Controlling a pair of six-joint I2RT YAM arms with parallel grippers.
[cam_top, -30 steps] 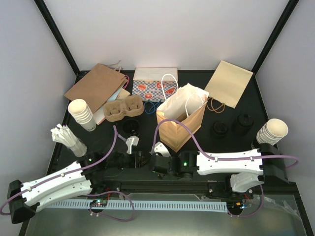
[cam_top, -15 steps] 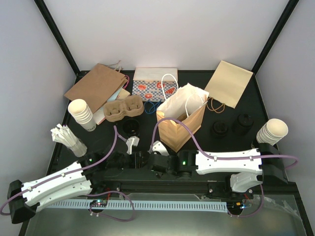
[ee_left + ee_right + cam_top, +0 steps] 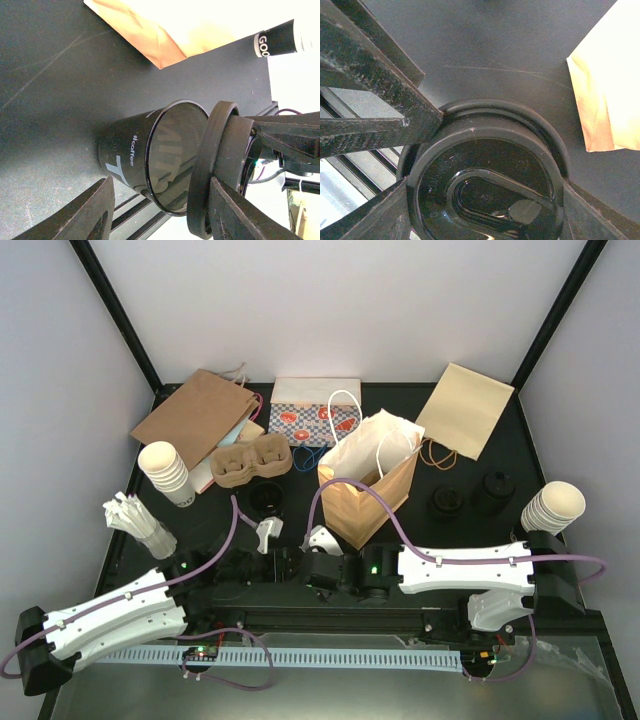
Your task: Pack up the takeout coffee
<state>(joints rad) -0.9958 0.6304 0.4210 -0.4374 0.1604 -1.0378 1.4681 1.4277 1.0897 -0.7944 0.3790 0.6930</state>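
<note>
A small black coffee cup [image 3: 127,150] printed "#coffee" stands near the table's front edge, its open mouth under a black lid [image 3: 210,160]. My right gripper [image 3: 485,185] is shut on that lid [image 3: 485,165] and holds it just over the cup's rim [image 3: 552,142]. My left gripper [image 3: 162,180] is rolled on its side and open. One finger is low by the cup's base and one is high by the lid's edge, and neither clamps the cup. In the top view the two grippers meet, left [image 3: 285,567] and right [image 3: 312,575]. A second black cup [image 3: 266,498] stands behind them.
A cardboard tray [image 3: 250,462] with two hollows lies at the back left. An open brown paper bag [image 3: 368,485] stands beside the right gripper. Stacked white cups stand at the left [image 3: 165,472] and right [image 3: 552,508]. Black lids [image 3: 446,502] and flat bags lie further back.
My right gripper has shifted slightly left with the lid, closer to the left gripper and over the cup. The left arm has barely moved.
</note>
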